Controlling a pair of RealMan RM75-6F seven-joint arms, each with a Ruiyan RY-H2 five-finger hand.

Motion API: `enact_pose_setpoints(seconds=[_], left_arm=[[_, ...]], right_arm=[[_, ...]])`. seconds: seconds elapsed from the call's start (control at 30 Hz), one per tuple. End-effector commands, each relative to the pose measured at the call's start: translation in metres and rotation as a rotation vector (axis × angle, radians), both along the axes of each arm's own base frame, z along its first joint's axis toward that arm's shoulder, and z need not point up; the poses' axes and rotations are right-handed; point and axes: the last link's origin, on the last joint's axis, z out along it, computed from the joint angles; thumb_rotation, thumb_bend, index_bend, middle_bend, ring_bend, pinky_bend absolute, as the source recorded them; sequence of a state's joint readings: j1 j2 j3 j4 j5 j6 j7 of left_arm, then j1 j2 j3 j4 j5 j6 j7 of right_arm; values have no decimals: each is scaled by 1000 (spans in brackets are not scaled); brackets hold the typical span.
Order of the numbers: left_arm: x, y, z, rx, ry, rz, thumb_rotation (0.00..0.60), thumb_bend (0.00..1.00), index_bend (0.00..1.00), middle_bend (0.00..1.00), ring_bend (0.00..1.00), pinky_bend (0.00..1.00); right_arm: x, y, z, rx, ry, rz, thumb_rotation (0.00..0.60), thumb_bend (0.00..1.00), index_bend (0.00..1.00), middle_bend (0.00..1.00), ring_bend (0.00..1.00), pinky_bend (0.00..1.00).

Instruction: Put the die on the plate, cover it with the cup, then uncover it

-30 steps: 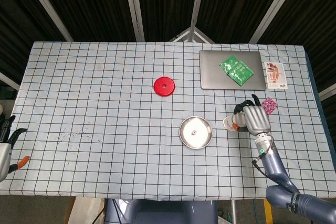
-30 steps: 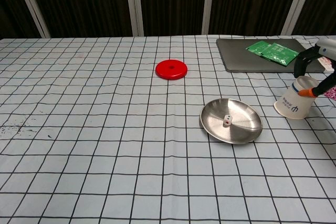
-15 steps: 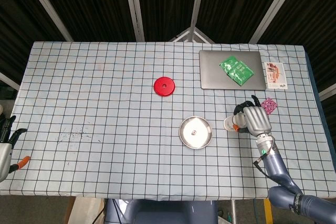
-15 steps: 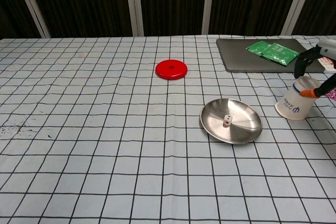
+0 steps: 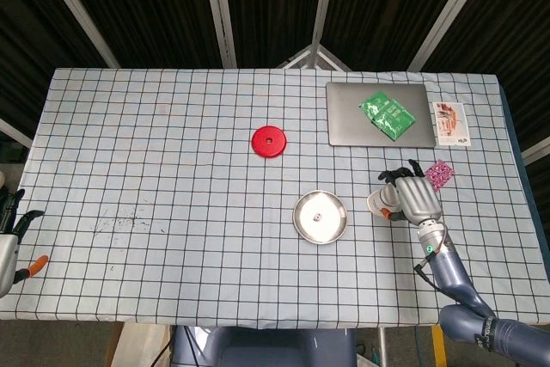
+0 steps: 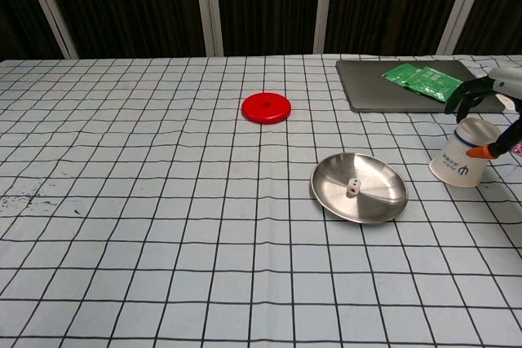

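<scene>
So the little white die [image 6: 352, 187] is sitting in the middle of the round steel plate [image 6: 383, 201], which is on the checkered tablecloth [image 5: 172, 169] a bit right of center. The white paper cup [image 6: 462, 156] is upside down on the cloth, off to the right of the plate and clear of it, so the die is uncovered. The right hand [image 5: 414, 197] is over the cup with its dark fingers [image 6: 471, 92] spread around the top, and an orange-tipped digit sits by the cup's side; honestly I can't tell from either view if it's actually gripping the cup or just cupped loosely around it. The left hand [image 5: 10, 242] is way over at the left table edge, fingers apart, holding nothing. Further back there's a red disc [image 5: 268, 142], plus a gray laptop [image 5: 357, 122] with a green packet [image 5: 386, 116] lying on it, a printed card [image 5: 449, 123] just beside the laptop, and a small pink thing [image 5: 442, 173] near the right hand.
</scene>
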State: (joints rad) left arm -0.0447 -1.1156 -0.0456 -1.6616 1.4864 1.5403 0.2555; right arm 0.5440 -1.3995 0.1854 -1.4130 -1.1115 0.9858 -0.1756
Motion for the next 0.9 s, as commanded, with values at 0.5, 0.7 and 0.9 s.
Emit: enact_pose_setpoints(seconds=[0.5, 0.7, 0.9], left_arm=[[0, 0, -1, -5, 4, 2, 600, 230, 258, 0, 0, 128], [0, 0, -2, -3, 6, 5, 600, 230, 265, 0, 0, 128], [1, 0, -3, -8, 8, 2, 600, 230, 265, 0, 0, 128]], right_arm=[[-4, -1, 4, 0, 31, -28, 600, 233, 367, 348, 210, 0], [-7, -1, 5, -5, 40, -33, 600, 233, 414, 348, 210, 0], [-8, 1, 5, 0, 44, -33, 600, 233, 421, 348, 210, 0]])
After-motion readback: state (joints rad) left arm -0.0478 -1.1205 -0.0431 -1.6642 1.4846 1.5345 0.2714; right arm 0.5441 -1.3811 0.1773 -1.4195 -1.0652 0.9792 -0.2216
